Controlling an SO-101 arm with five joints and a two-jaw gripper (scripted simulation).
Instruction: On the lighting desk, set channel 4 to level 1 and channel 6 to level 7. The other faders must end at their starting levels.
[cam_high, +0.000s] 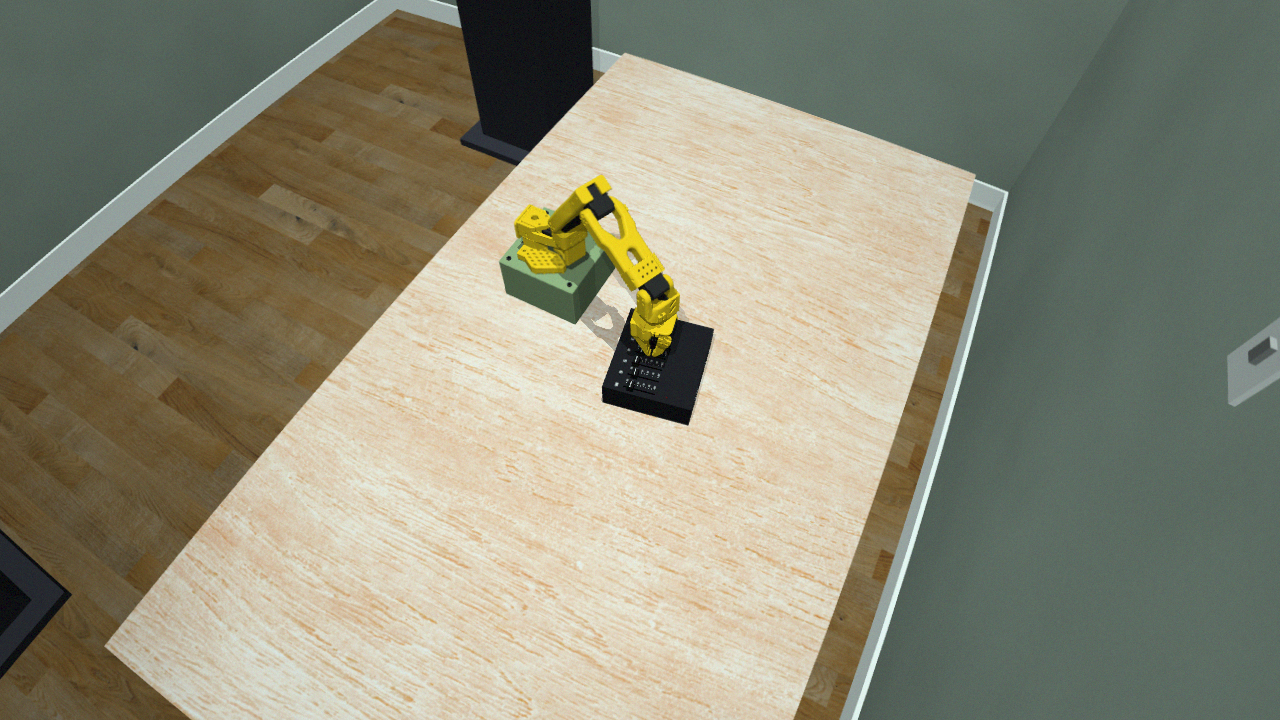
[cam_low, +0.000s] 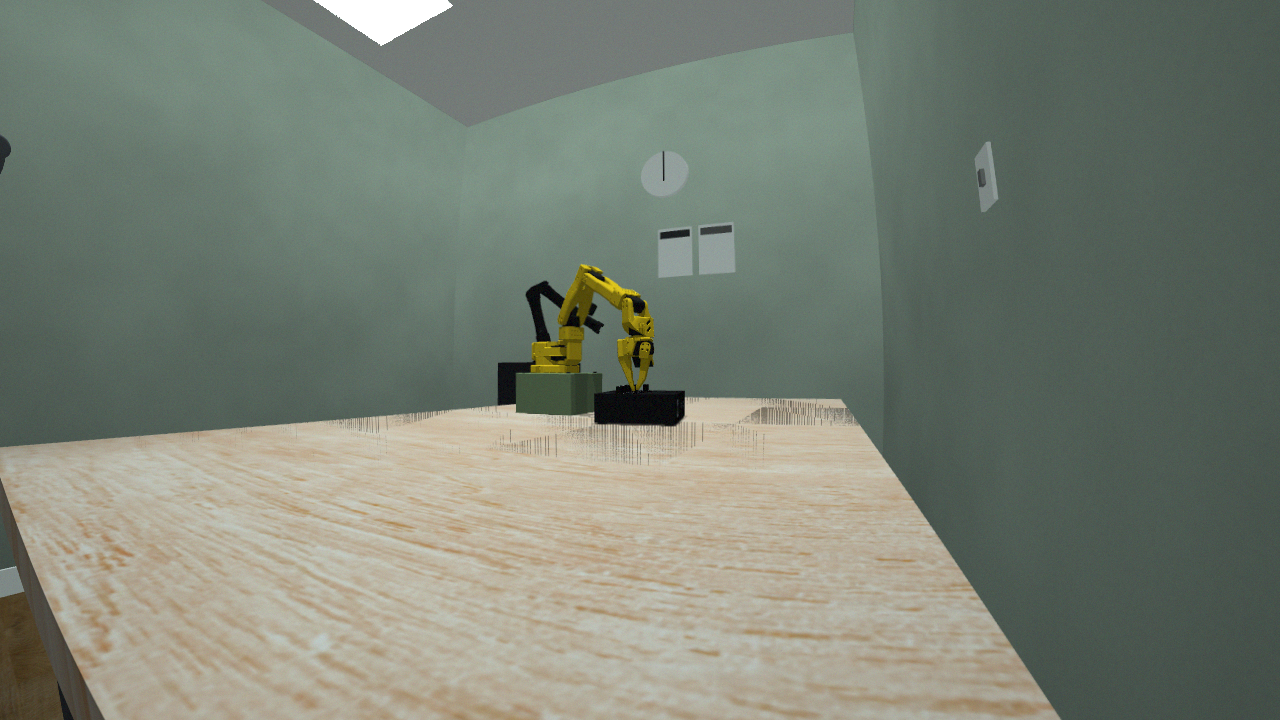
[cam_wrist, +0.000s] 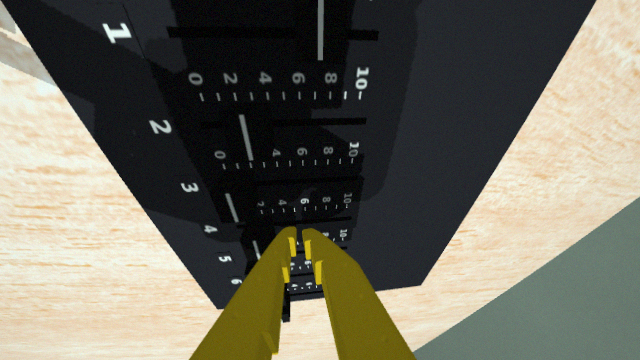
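Black lighting desk (cam_high: 680, 376): a flat dark box lying on the pale wooden table (cam_high: 447, 537), just beside the arm's green base block (cam_high: 547, 288), on the side toward the right-hand wall in the top view.
Channel labels: white numerals 1 to 6 run down the desk's left margin in the wrist view, from channel 1 (cam_wrist: 116, 33) at the far end to channel 6 (cam_wrist: 235, 281) at the near edge.
Channel 1 fader (cam_wrist: 320, 30): its pale bar stands between the 6 and 8 marks of the scale below it.
Channel 2 fader (cam_wrist: 245, 137): its bar sits near the 2 mark, which it hides.
Channel 3 fader (cam_wrist: 231, 207): low on its scale, left of the first readable numeral.
Channel 4 fader (cam_wrist: 256, 248): only a short pale sliver shows beside the left finger; its level cannot be read.
Channels 5 and 6: their tracks lie mostly behind the fingers, so their fader positions cannot be told.
Yellow arm (cam_high: 617, 237): reaches from the base block out and bends down over the desk's far half in the top view.
Gripper (cam_wrist: 298, 235): closed with nothing between the jaws, tips nearly touching and pointing down at the channel 4 row; in the exterior view the gripper (cam_low: 637, 386) stands right at the desk's top face, whether touching cannot be told.
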